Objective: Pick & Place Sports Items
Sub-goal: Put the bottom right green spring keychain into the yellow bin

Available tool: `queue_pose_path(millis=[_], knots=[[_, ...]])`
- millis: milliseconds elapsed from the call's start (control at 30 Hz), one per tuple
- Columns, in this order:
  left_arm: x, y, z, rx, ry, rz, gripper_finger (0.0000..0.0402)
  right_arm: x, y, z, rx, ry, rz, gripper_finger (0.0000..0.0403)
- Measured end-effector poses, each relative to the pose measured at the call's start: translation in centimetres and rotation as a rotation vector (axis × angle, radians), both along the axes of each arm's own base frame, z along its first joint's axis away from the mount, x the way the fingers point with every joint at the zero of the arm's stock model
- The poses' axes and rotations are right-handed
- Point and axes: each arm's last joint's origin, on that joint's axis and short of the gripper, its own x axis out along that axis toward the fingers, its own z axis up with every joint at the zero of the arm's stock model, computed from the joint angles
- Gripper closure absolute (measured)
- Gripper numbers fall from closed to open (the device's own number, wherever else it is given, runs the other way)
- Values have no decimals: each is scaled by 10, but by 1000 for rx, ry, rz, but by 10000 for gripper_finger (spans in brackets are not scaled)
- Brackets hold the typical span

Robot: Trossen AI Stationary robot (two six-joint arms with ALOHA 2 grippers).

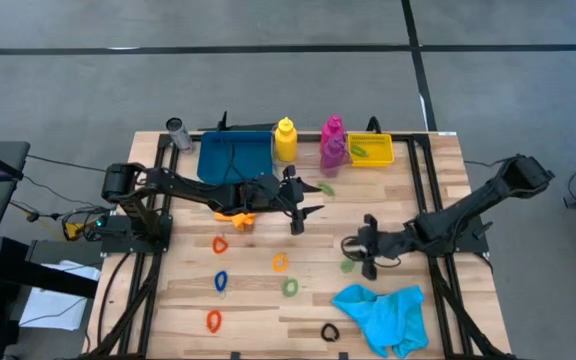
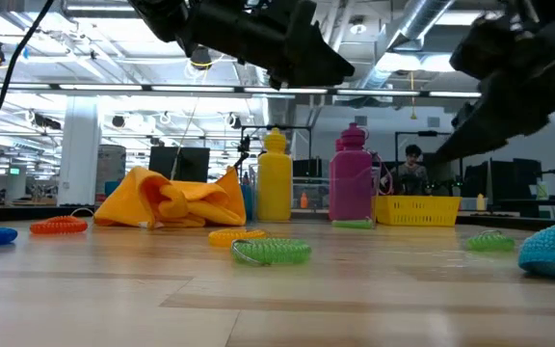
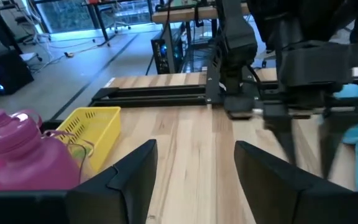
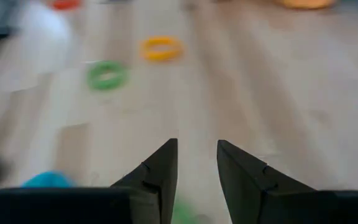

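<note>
An orange cloth lies bunched on the table under my left arm. My left gripper hovers open just past it and holds nothing; its fingers frame bare wood. The yellow bottle and the magenta bottle stand upright at the far edge, with a purple bottle in front of the magenta one. Several elastic rings lie scattered, among them a green ring and a yellow ring. My right gripper is open above the table, near a cyan cloth lying at the near right.
A blue tray and a small yellow bin sit along the far edge, beside the bottles. A grey cylinder stands at the far left corner. Black rails run along the table's left and right sides.
</note>
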Motion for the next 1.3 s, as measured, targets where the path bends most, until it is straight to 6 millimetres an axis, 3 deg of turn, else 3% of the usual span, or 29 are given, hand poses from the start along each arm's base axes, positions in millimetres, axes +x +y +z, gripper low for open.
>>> queue_pose_path(millis=[233, 533, 867, 1300], knots=[[0, -2, -2, -50, 13, 8, 192, -15, 0, -23, 107, 17, 149, 297], [-1, -6, -3, -52, 26, -3, 192, -32, -9, -45, 26, 119, 139, 297], [-1, -6, -7, -51, 61, 2, 192, -33, -11, -48, 0, 127, 118, 297], [-1, -6, -6, -45, 48, 0, 192, -22, -6, -69, -45, 148, 124, 297]])
